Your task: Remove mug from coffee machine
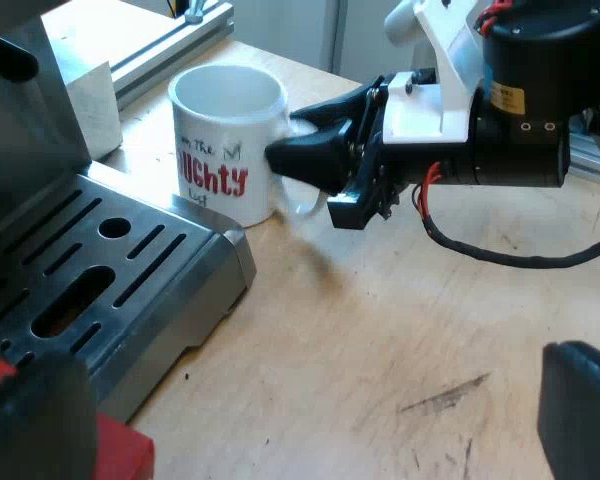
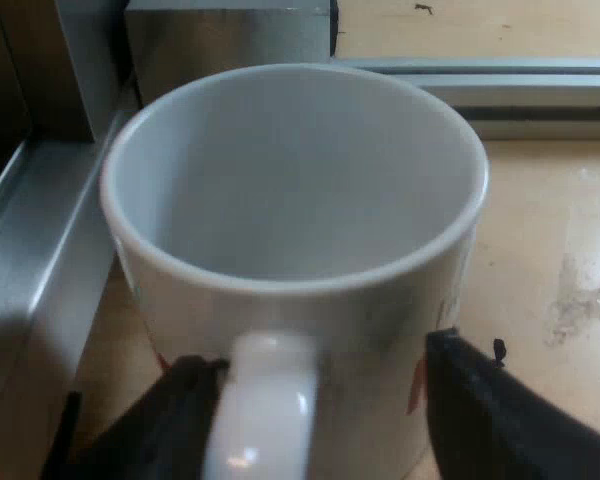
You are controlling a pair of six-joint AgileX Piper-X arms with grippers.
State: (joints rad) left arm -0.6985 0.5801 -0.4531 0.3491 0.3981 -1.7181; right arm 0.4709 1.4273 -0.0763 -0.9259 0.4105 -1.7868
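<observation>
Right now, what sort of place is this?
Probably a workshop bench rigged for coffee making: a bare wooden tabletop, an espresso machine with a slotted drip tray, a white mug beside it, and aluminium rails beyond the mug.

Wood table [image 1: 380, 340] by me: machine [image 1: 110, 270] + mug [image 1: 225, 140] sit on it, mug just beside machine's base; alu rail [image 1: 170, 45] near mug.

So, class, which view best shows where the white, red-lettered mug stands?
The left wrist view: the white mug stands on the wooden table beside the slotted metal drip tray. The right wrist view gives its empty inside and handle.
</observation>
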